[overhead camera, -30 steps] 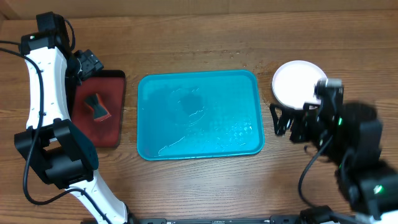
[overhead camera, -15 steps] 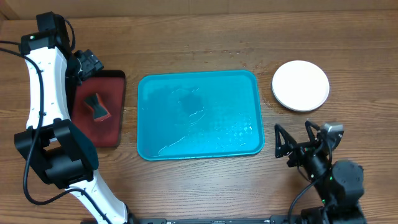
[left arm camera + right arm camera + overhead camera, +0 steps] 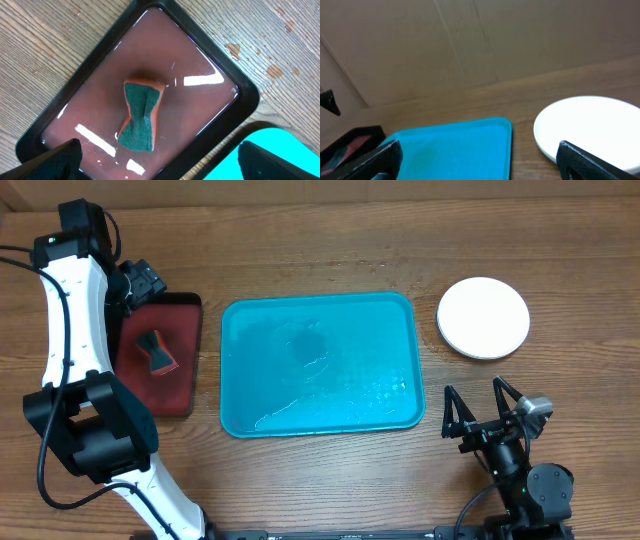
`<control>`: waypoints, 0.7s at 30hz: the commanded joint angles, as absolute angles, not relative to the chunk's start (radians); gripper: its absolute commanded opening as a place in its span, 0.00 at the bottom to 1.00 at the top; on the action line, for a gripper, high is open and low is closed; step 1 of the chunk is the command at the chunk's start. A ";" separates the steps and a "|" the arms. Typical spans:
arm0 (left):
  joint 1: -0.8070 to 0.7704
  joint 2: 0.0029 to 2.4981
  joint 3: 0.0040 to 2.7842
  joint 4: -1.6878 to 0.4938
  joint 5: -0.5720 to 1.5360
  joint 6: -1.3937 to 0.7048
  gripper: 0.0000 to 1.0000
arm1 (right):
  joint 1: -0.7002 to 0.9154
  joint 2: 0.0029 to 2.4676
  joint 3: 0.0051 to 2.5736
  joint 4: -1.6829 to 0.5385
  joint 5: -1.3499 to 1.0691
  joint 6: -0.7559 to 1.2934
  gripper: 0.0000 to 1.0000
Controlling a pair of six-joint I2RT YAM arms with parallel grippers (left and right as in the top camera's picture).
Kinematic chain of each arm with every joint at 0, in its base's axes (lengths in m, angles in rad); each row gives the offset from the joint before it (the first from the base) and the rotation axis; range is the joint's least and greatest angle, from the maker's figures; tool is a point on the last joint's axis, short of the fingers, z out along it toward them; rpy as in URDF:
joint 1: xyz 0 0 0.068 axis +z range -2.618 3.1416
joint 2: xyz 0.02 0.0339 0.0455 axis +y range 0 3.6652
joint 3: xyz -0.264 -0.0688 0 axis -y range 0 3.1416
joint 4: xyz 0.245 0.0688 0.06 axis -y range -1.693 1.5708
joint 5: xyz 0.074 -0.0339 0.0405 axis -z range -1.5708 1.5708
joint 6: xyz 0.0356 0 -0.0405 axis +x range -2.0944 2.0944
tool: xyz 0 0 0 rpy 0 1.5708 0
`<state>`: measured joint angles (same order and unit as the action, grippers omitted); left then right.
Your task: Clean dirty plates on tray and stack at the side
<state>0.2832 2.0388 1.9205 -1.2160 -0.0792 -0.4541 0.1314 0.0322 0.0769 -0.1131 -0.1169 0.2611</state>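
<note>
The turquoise tray (image 3: 320, 365) lies in the middle of the table, with only wet streaks on it. A white plate (image 3: 483, 318) rests on the wood to the tray's right, apart from it. My right gripper (image 3: 483, 415) hovers near the front edge, below the plate, open and with nothing in it. In the right wrist view the tray (image 3: 455, 145) and the plate (image 3: 590, 120) lie ahead of the open fingers (image 3: 600, 160). My left gripper (image 3: 148, 283) hangs open over the dark red tray (image 3: 185, 355); its fingers (image 3: 60, 160) hold nothing.
A green and orange sponge (image 3: 141, 116) lies in the wet dark red black-rimmed tray (image 3: 200, 55) left of the turquoise tray (image 3: 227, 167). A cardboard wall (image 3: 470, 40) stands along the back of the table.
My right arm has drawn back from beside the white plate toward the front edge, with its jaws still open. The left arm, the trays and the plate have not moved.
</note>
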 commanded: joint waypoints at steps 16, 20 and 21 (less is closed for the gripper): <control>0.282 2.042 1.933 -1.215 -0.078 -0.457 1.00 | 0.122 0.003 0.008 -0.083 0.025 0.238 1.00; 0.282 2.042 1.933 -1.215 -0.078 -0.457 1.00 | 0.122 0.003 0.008 -0.083 0.020 0.229 1.00; 0.282 2.042 1.933 -1.215 -0.078 -0.457 1.00 | 0.122 0.003 0.008 -0.083 0.012 0.229 1.00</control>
